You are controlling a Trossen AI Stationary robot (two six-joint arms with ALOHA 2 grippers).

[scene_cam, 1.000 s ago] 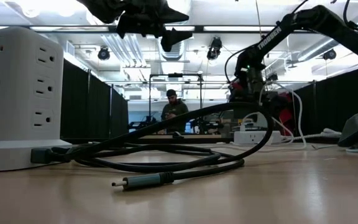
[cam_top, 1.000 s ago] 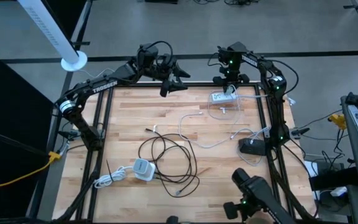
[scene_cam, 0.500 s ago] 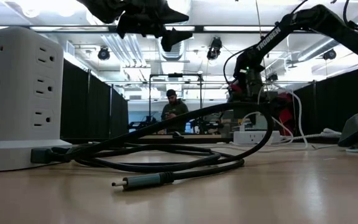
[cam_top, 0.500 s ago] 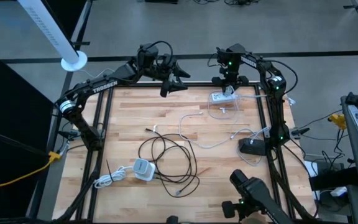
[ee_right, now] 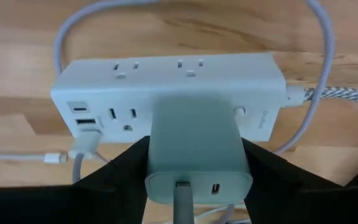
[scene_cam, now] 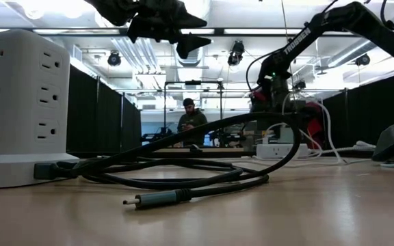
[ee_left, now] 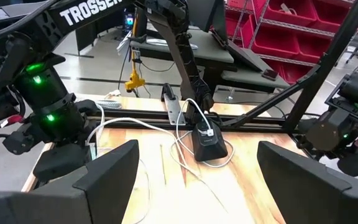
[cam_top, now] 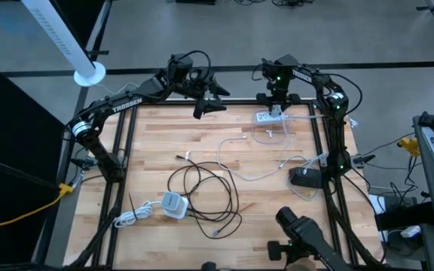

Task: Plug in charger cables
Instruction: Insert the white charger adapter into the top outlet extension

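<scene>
Left end effector (cam_top: 211, 98): we saw it unmoved above the tabletop's (cam_top: 157, 150) far edge, fingers wide apart, empty | charger cables (cam_top: 202, 194): lay loose mid-tabletop | right end effector (cam_top: 276, 108): clamped on white adapter (ee_right: 197, 149), hardly shifted, at the power strip (ee_right: 166, 87); seating seemingly unfinished.

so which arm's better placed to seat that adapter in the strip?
Right. Its end effector grips the white adapter directly over the power strip. Left end effector hovers open, apart from it.

My arms are dark, white TROSSEN lettering on the links, green lights glowing at the joints, black cables looped alongside.
</scene>
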